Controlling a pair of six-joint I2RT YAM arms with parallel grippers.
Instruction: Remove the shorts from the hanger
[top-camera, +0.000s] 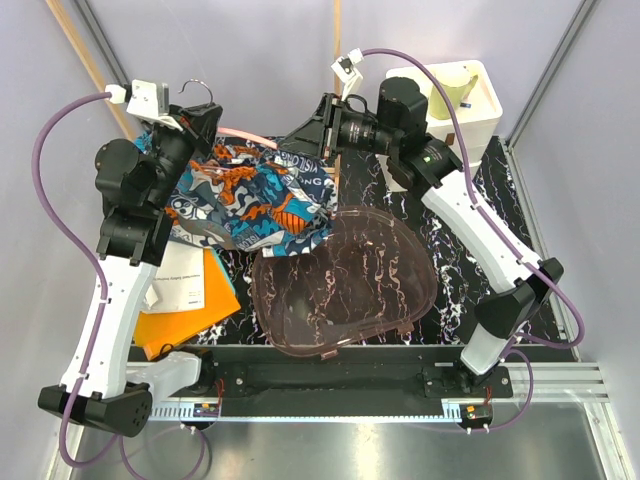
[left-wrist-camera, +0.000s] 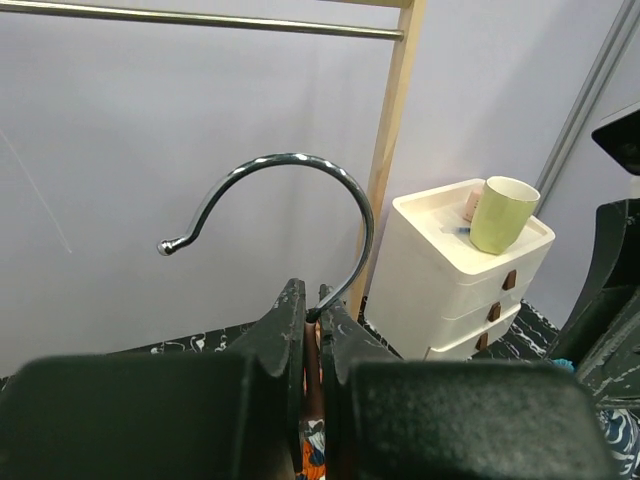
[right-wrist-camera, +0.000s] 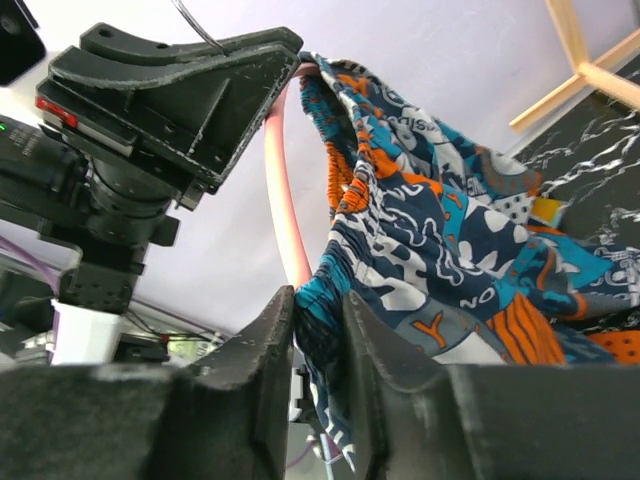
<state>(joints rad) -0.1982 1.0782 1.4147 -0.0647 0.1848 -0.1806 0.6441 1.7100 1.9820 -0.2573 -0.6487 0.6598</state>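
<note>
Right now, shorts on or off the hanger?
On. Right wrist view: shorts drape over the pink hanger; right gripper pinches their edge.

Left arm and right arm: white link shells, black joint housings, black bases. Each arm carries one purple cable, looped from the base up to a white wrist camera block. Fingers: matt black, coarse-grained, wedge-shaped; a small red strip sits on one black housing.

Most of hanger hidden under shorts; only pink arm shows above right hand. Hook neck buried inside left hand. Far part of shorts cut off at frame edge beside right hand.
</note>
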